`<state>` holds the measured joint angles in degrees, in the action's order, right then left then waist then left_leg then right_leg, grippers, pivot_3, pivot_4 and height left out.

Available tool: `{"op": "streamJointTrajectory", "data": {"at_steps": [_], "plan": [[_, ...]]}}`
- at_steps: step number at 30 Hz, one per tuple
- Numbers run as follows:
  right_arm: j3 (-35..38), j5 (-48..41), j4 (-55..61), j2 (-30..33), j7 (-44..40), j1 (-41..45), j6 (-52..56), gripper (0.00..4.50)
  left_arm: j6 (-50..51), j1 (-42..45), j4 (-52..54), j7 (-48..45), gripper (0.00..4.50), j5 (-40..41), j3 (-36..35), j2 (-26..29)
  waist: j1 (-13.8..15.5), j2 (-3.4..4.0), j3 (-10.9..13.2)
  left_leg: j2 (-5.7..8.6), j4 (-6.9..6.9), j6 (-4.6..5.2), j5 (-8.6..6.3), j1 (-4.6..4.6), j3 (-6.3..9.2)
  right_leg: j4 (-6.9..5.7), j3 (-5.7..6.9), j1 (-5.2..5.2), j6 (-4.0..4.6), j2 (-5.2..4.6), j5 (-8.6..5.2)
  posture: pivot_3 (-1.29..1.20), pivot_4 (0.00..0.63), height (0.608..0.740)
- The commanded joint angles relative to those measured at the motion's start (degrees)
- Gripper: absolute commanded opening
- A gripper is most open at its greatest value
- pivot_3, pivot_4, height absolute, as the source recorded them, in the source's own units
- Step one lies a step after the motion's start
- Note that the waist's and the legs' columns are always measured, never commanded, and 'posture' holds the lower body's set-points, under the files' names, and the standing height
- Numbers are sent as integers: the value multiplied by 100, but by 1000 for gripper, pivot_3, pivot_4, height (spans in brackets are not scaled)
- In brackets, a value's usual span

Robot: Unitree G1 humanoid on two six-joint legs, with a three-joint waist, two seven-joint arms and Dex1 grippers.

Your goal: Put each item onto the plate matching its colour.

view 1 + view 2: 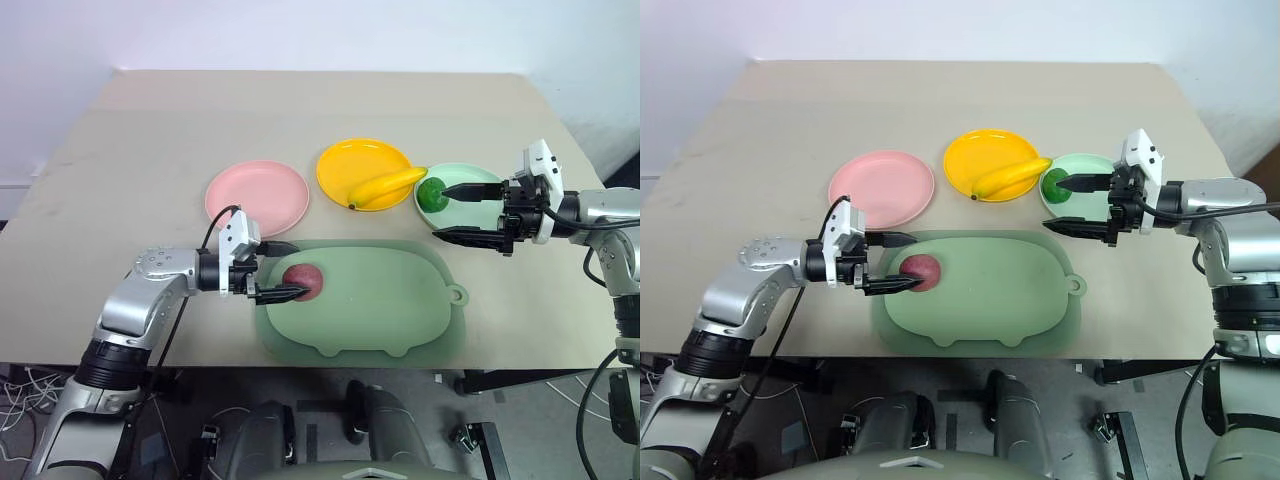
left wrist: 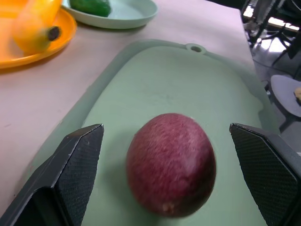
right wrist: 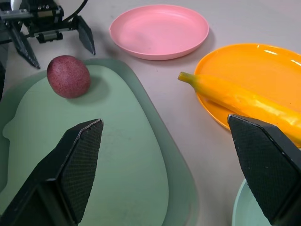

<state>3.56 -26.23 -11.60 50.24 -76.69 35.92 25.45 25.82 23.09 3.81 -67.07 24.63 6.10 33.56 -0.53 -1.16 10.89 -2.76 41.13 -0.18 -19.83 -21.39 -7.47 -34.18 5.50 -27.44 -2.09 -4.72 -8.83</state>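
Observation:
A dark-red fruit point(image 1: 303, 281) lies on the left part of the dull-green pig-shaped tray point(image 1: 400, 310). My left gripper point(image 1: 288, 270) is open, one finger on each side of the fruit and neither touching it; the left wrist view shows the fruit point(image 2: 170, 163) midway between the pads. The banana point(image 1: 385, 186) rests on the yellow plate point(image 1: 345, 160), its end overhanging toward the mint plate point(image 1: 482, 176). On that mint plate sits the dark-green fruit point(image 1: 432, 193). My right gripper point(image 1: 456, 213) is open and empty, just beside the green fruit. The pink plate point(image 1: 257, 193) holds nothing.
The three plates stand in a row behind the tray, close together. The tray's front edge lies near the table's front edge point(image 1: 300, 362). A black cable point(image 1: 215, 228) loops over my left wrist. The far strip of the table, behind the plates, is bare.

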Motion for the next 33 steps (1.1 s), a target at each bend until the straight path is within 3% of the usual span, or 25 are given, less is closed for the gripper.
{"op": "streamJointTrajectory", "data": {"at_steps": [1,4,7,10,12,17,24,30,33], "plan": [[164,-56,20,-9,50,170,-41,4450,-83,-29,84,-77,4500,62,33,-24,-2,0,0,0,0,0,0,0,0,0,0,0,0,0,0,0,150,704],[182,-44,22,-12,79,189,-78,4450,-78,-30,-6,-75,4500,-6,92,-31,1,0,0,0,0,0,0,0,0,0,0,1,0,0,0,0,150,704],[187,9,26,-3,146,205,-152,4500,-149,-70,-69,-97,3907,-91,175,-22,2,0,0,0,1,0,0,0,0,0,0,1,0,-1,0,0,150,704],[183,-11,37,-6,155,224,-153,4500,-330,-151,-39,-100,2884,-169,225,-2,-1,0,0,0,0,0,0,0,0,0,0,1,0,0,0,0,150,704],[160,22,57,1,159,221,-216,4500,-386,-157,-41,-98,2559,-190,225,6,0,0,0,0,0,0,0,1,0,0,0,1,0,-1,0,0,150,704],[151,3,1,-27,208,279,-149,4500,-319,76,-173,-13,2554,-129,74,-26,2,0,0,0,1,0,0,1,1,0,0,1,0,-1,0,0,150,704],[157,14,-66,-73,200,285,-239,4500,98,651,-400,313,2554,355,-657,4,6,0,0,0,2,0,0,0,1,-1,0,1,0,-1,0,0,150,704],[133,19,-163,-71,84,270,-227,4500,385,1492,-1634,1068,2554,200,-1046,-74,-2,0,0,1,2,0,0,2,0,-3,1,4,-1,1,1,0,150,704],[151,-26,-200,-41,-83,235,-231,4500,-417,1652,-2221,1624,2554,-555,-845,-54,-4,0,0,1,2,0,0,2,0,-4,1,3,-1,0,1,0,150,704]]}}
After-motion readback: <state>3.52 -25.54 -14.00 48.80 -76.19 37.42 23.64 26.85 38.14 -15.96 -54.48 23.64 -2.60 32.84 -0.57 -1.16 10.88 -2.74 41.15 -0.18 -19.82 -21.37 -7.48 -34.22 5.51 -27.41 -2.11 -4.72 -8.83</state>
